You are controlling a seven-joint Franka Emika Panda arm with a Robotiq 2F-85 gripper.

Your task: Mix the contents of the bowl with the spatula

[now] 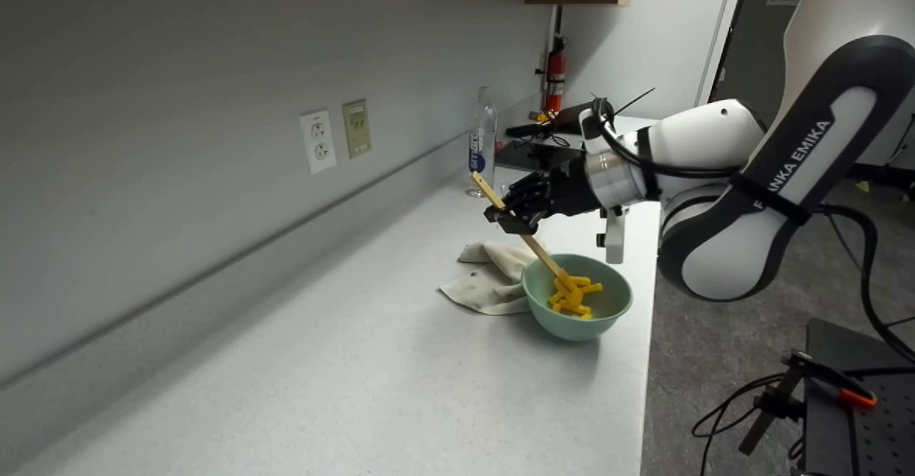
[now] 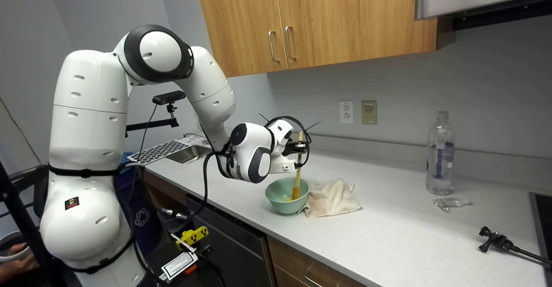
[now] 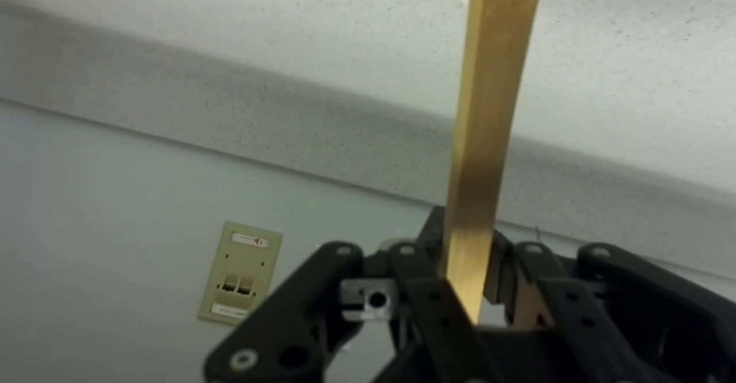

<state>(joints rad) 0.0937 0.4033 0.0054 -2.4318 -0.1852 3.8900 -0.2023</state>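
Observation:
The light mint-green bowl (image 1: 572,329) stands on the counter and holds the contents, a small heap of yellow pieces (image 1: 590,289). The spatula (image 1: 545,256) leans in the bowl, its yellow head down among the pieces and its wooden handle slanting up over the rim. High on that handle my gripper (image 1: 506,219) is shut. In the wrist view the handle (image 3: 491,84) passes between the black fingers of the gripper (image 3: 468,239); bowl and contents are out of that view. Only a little of the contents (image 2: 288,199) shows over the rim in an exterior view.
A beige cloth (image 2: 331,198) lies crumpled right beside the bowl. A clear water bottle (image 2: 440,157) stands near the wall, with a small clear object (image 2: 450,203) by it. A black mount (image 2: 500,241) lies farther along. The counter's front edge (image 1: 649,362) runs close to the bowl.

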